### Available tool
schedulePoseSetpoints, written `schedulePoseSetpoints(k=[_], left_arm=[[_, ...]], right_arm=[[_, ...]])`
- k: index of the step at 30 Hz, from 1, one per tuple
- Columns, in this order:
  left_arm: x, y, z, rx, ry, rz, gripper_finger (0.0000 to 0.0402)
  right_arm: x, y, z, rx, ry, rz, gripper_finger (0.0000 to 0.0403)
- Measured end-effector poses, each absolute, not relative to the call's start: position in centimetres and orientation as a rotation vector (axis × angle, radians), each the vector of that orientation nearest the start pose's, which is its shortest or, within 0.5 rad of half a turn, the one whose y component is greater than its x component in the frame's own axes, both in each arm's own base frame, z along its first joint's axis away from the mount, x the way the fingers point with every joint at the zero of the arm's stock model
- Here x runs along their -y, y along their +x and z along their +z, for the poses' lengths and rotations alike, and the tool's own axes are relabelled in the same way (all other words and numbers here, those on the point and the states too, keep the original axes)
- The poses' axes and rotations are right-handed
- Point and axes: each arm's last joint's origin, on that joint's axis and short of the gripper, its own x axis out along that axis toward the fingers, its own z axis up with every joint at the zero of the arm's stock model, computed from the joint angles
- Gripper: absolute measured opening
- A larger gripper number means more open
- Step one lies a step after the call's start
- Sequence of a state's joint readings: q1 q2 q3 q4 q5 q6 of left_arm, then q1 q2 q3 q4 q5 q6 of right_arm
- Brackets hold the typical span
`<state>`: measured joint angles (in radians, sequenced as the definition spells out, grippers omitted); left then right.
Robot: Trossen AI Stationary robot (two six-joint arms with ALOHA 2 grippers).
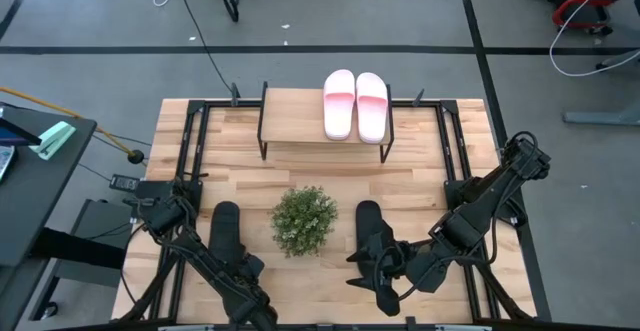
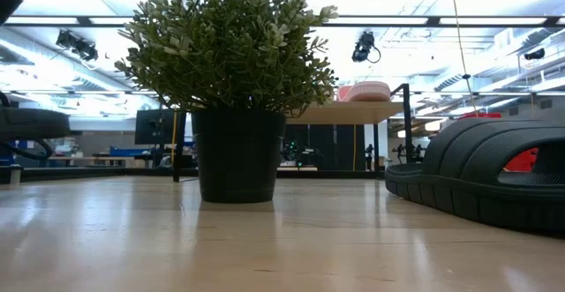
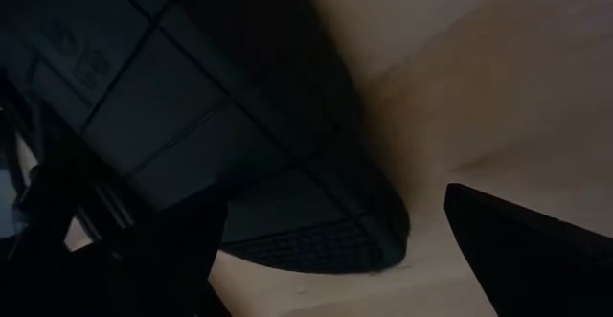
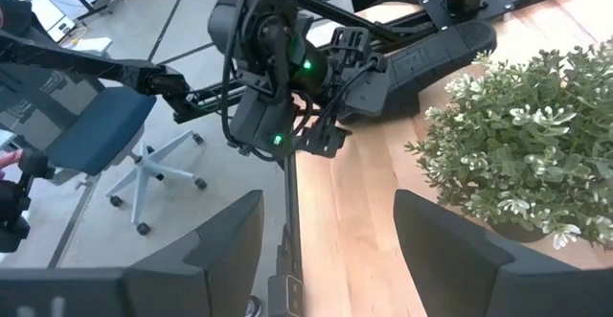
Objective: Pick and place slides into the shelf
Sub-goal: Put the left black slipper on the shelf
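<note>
Two pink-and-white slides (image 1: 339,104) (image 1: 371,106) lie side by side on the right part of the shelf (image 1: 295,123). Two black slides lie flat on the table either side of a potted plant: one on the left (image 1: 226,229), one on the right (image 1: 370,226). My left gripper (image 1: 242,268) is open and points steeply down over the left black slide's near end (image 3: 316,245), one finger on each side of it. I cannot tell whether it touches. My right gripper (image 1: 368,269) hangs open, raised above the right slide's near end, with nothing between its fingers (image 4: 230,250).
The potted plant (image 1: 303,219) stands mid-table between the two black slides, close to both arms. The shelf's left half (image 1: 290,116) is bare board. Black metal frame rails (image 1: 190,141) run along the table's left and right sides.
</note>
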<state>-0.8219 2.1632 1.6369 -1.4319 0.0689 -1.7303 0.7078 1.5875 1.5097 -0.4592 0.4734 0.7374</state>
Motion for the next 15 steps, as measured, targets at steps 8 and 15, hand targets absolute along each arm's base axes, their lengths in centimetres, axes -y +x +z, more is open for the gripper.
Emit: schedulePoseSetpoints(k=[8, 15], left_arm=[[27.54, 24.94, 16.01, -1.612, -0.408, 1.003, 0.0395], [27.64, 25.04, 15.12, -1.631, -0.381, 1.009, 0.0341]], right_arm=[[-21.63, 27.98, 35.97, -0.507, 0.418, 0.043, 0.0240], [-21.47, 28.10, 35.97, -0.507, 0.419, 0.039, 0.0240]])
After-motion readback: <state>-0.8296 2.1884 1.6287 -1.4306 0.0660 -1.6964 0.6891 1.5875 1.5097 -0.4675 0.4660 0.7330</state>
